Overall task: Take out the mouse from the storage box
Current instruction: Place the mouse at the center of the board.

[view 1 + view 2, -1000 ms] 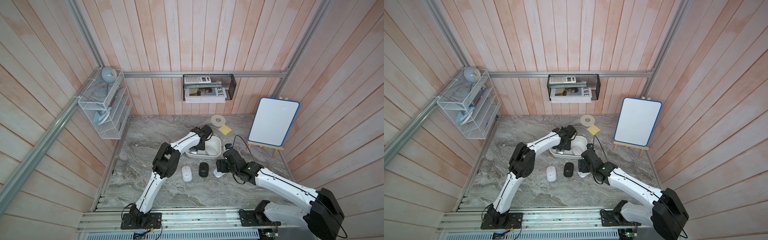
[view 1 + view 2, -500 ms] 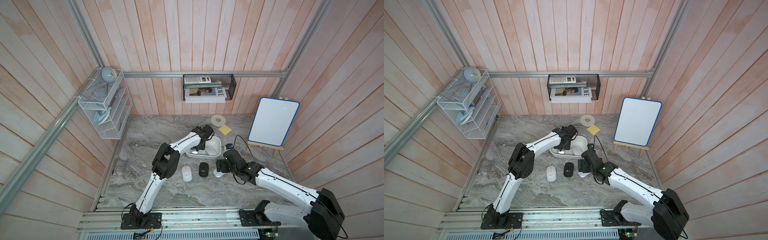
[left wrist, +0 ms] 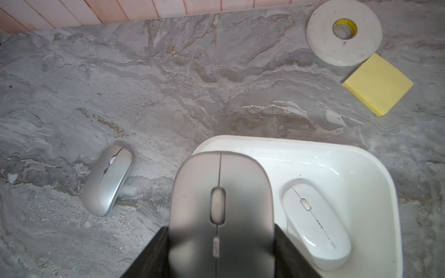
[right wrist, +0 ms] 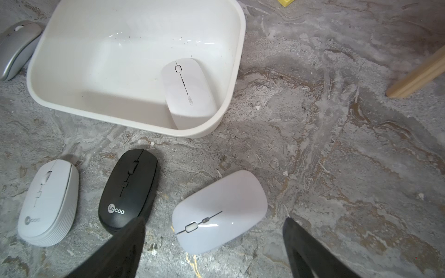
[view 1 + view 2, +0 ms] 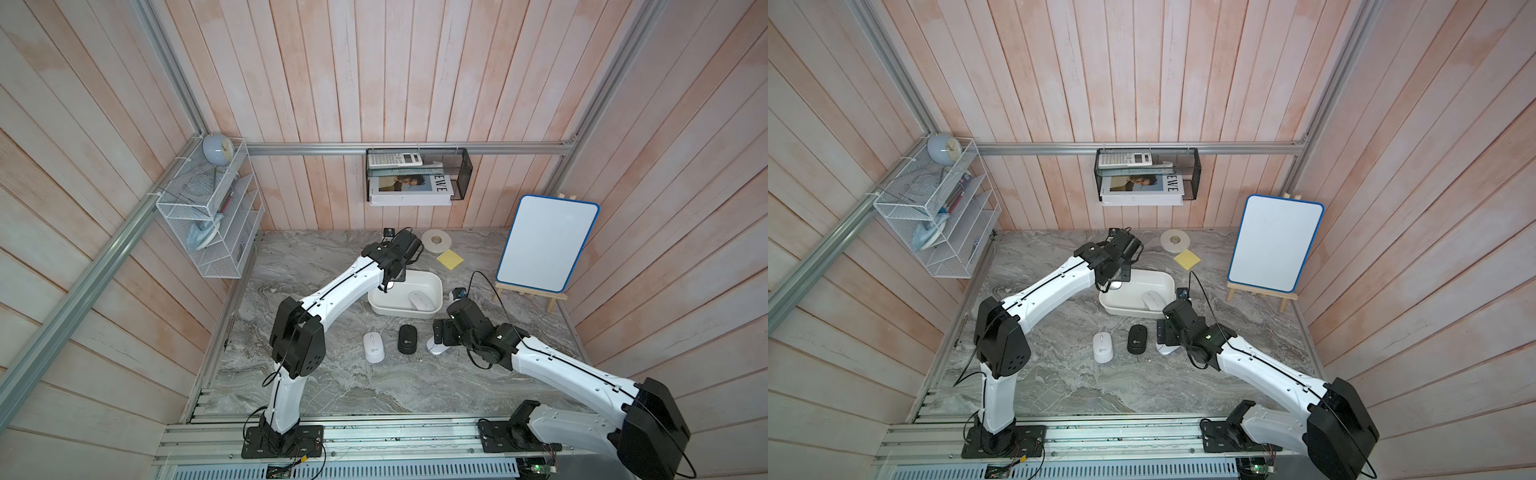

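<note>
Grey mouse [image 3: 221,211] is clamped in your left gripper [image 3: 221,255] above a corner of the storage box [image 3: 361,154]; a white mouse [image 3: 315,223] lies inside. Your right gripper [image 4: 214,223], jaws apart, hovers over a glossy mouse [image 4: 224,199] beside the box.

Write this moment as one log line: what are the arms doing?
left fingers: shut on grey mouse above storage box corner | right fingers: open over white mouse on table | inside box: slim mouse

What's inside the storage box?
One white mouse, in a corner of the storage box; the rest looks bare in the right wrist view. Left tool holds a grey mouse over another corner, hiding it in the left wrist view.
</note>
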